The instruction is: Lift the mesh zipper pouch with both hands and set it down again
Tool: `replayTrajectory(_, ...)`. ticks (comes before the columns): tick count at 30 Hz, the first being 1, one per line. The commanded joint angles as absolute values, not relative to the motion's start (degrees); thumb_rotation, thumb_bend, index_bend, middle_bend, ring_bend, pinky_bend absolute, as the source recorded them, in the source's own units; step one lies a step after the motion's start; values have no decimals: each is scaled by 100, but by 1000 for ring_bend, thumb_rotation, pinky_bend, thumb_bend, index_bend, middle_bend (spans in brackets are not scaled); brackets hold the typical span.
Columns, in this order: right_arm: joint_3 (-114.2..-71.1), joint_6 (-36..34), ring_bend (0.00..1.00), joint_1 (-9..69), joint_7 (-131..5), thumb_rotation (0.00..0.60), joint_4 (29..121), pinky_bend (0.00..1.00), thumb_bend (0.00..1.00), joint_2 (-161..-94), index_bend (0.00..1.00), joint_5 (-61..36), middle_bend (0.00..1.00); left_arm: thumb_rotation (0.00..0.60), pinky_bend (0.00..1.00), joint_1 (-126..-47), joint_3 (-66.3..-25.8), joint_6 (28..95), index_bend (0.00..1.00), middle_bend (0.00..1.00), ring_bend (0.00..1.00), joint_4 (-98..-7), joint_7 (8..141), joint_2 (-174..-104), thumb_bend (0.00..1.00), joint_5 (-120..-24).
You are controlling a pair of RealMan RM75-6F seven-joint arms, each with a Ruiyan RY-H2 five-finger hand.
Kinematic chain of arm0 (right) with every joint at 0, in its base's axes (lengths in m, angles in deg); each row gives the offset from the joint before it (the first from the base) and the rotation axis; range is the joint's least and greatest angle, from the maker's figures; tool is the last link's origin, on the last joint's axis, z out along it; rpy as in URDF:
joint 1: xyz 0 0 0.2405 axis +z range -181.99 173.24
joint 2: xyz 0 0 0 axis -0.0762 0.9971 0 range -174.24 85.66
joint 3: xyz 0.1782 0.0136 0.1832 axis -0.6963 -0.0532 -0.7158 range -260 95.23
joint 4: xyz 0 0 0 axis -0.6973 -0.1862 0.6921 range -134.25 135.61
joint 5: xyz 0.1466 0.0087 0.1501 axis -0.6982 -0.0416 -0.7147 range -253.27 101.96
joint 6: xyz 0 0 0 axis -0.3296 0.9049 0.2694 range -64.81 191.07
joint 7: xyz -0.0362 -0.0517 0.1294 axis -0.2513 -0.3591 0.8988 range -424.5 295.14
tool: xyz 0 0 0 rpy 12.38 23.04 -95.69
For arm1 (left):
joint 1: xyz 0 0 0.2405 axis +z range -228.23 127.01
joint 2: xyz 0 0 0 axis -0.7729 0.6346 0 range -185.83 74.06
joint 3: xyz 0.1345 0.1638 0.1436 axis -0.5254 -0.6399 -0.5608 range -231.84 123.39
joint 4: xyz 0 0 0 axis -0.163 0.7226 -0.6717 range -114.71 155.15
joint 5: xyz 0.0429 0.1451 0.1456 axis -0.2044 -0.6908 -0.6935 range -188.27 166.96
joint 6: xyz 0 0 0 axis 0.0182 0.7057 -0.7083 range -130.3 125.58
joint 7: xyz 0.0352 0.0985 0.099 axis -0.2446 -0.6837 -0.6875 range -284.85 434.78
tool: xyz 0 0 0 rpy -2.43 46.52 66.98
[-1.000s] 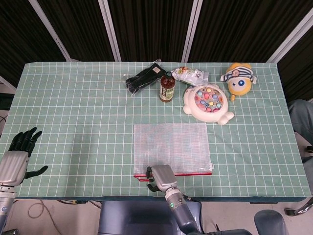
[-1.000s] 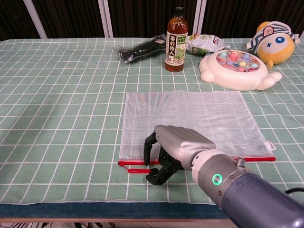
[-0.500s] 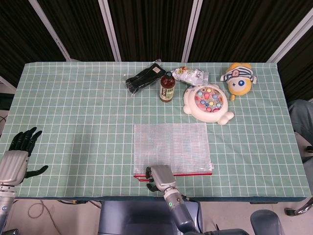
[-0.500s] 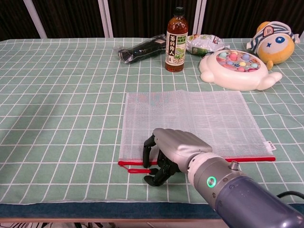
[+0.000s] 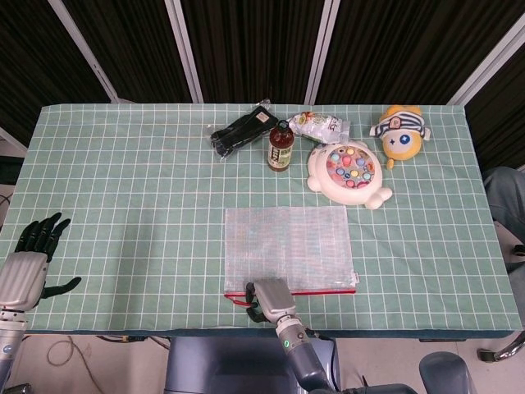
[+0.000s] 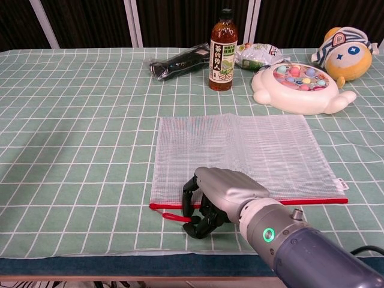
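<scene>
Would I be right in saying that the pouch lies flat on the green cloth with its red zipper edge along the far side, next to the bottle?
Not quite. The mesh zipper pouch lies flat on the green cloth, but its red zipper edge runs along the near side, by the right robot hand, away from the bottle. The chest view shows it.

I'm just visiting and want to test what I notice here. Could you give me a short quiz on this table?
1. True or false: the mesh zipper pouch lies flat on the table.
2. Which hand is at its red zipper edge? A) left hand B) right hand
3. Fill in: the brown bottle stands ____.

Key: 1 true. 2 B; the left hand is far from the pouch, at the table's edge. 3 upright.
</scene>
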State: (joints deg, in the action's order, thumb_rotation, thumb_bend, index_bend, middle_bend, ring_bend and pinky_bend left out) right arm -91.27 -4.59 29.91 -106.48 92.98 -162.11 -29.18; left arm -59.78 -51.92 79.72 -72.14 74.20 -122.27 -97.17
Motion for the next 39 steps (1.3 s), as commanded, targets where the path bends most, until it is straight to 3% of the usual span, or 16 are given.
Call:
replayTrajectory(1,-9119,-461,1000,2990,-10644,600,9301,1000,457,-16212,520,-2914,1000,600,0,-5980,-5190,7969,0,0,0,-7213,7423,-12227,35,-9714)
replayTrajectory(17,-9191,-518,1000,3034,-10668,600,9478,1000,568,-16145,533,-2880,1000,600,0,-5985,-5193,7953,0,0,0,-7228,7463,-12220,35,-9704)
replayTrajectory(39,-9514,-770,1000,3173,-10799,600,10244,1000,572,-15604,563,-2719,1000,600,0,-5970,-5203,7987,0,0,0,-7238,7429,-12224,35,-9721)
